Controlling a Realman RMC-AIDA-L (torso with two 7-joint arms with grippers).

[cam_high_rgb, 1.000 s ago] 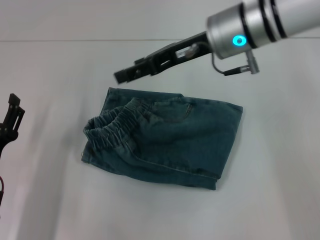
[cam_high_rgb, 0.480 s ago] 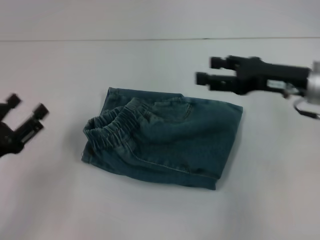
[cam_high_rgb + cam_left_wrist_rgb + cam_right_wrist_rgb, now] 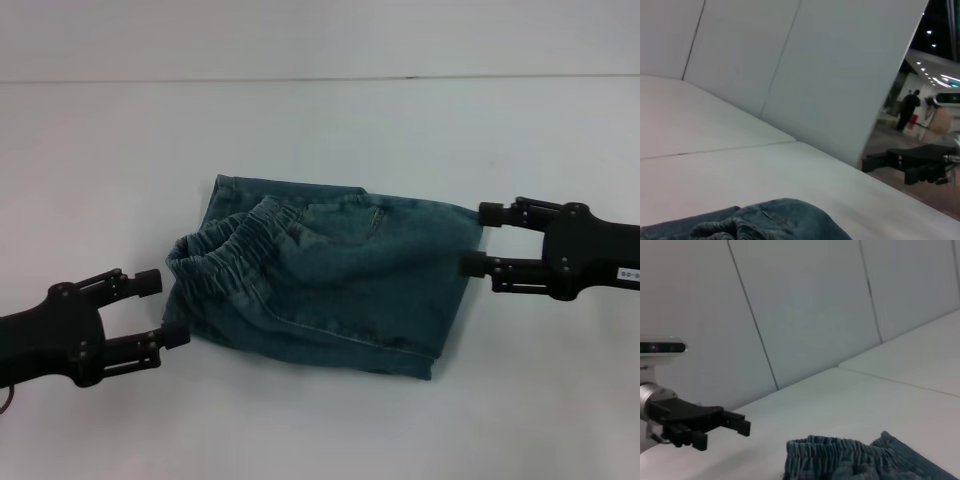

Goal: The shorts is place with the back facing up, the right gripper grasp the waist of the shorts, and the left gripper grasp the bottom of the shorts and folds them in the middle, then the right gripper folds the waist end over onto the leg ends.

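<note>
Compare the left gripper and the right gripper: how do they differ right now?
The left gripper sits at the ruffled waistband side of the shorts; the right gripper sits at the opposite, folded side. The right gripper's body bears a small white label; the left gripper's is plain black. Both are black, have open jaws pointing inward at the folded shorts, and hold nothing.

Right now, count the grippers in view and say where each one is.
2. The left gripper is open beside the waistband side of the folded shorts. The right gripper is open at the opposite edge. Neither holds the cloth.
</note>
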